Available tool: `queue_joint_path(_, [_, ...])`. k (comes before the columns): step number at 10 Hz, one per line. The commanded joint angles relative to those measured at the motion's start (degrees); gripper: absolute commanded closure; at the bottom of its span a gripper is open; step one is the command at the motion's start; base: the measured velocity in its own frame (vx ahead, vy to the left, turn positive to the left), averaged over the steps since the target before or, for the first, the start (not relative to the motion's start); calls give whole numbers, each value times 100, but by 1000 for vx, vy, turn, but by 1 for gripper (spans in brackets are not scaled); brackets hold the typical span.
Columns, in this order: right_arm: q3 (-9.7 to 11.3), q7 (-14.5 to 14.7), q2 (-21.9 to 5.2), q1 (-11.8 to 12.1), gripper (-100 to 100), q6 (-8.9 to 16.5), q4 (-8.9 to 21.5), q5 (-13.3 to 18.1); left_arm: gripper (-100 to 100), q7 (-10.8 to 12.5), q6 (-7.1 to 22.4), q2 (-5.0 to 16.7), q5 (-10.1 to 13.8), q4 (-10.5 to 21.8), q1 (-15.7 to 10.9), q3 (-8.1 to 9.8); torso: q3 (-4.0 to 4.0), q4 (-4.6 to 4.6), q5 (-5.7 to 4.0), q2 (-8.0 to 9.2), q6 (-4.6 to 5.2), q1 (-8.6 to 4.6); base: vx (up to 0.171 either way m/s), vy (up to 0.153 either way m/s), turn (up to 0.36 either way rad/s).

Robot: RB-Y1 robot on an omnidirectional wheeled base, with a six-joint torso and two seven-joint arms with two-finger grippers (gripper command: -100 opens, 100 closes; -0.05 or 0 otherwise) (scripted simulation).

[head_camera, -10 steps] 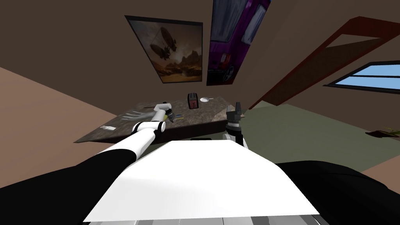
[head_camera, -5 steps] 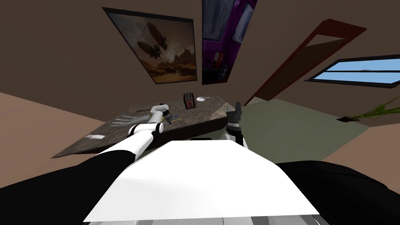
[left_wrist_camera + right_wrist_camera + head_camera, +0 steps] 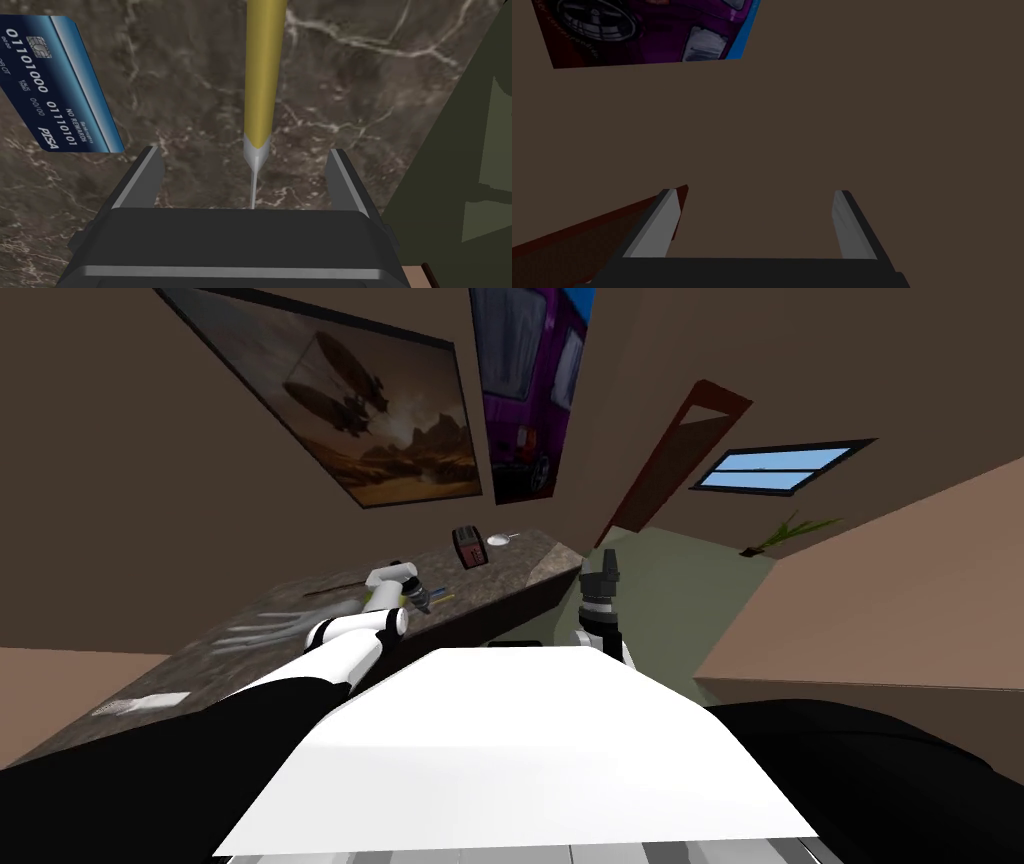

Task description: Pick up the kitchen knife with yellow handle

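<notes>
The kitchen knife [image 3: 263, 75] lies flat on the dark marbled counter [image 3: 350, 100], its yellow handle pointing away from my hand and its thin grey blade running back toward the gripper's body. My left gripper [image 3: 245, 151] hangs open just above the counter, one finger on each side of the knife where handle meets blade, neither touching it. In the head view the left gripper [image 3: 420, 599] is over the counter's near edge with the knife [image 3: 447, 596] beside it. My right gripper [image 3: 609, 562] is held up open, off the counter's right end, and is empty [image 3: 754, 192].
A blue bank card [image 3: 55, 85] lies on the counter close beside the knife. Farther back stand a dark red boxy appliance [image 3: 468, 546] and a small white pan [image 3: 498, 540]. Pale cutlery [image 3: 268, 624] lies to the left. The counter's edge drops to green floor [image 3: 465, 165].
The whole head picture has rolled and swung, so I have turned; the counter now stretches farther left. Both arms hold about the same pose, left gripper still over the knife.
</notes>
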Motion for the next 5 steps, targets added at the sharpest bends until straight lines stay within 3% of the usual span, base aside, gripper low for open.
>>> queue_joint_path(1, [0,0,0,0,0,0,0,0,-100,62,-100,108,-8,143,213,286,0,0,0,0,0,0,-145,98,-416])
queue_joint_path(2, [0,0,0,0,0,0,0,0,-100,62,-100,108,-8,143,213,332,5,2,2,7,-1,2,-70,40,-342])
queue_joint_path(3, [0,0,0,1,0,0,0,0,-100,227,-157,330,-27,238,496,569,-6,-1,-1,-13,0,-14,-111,45,-468])
queue_joint_path(5, [0,0,0,1,0,0,0,0,-100,227,-157,330,-27,238,556,775,-3,-2,5,-5,-1,2,-98,56,-371])
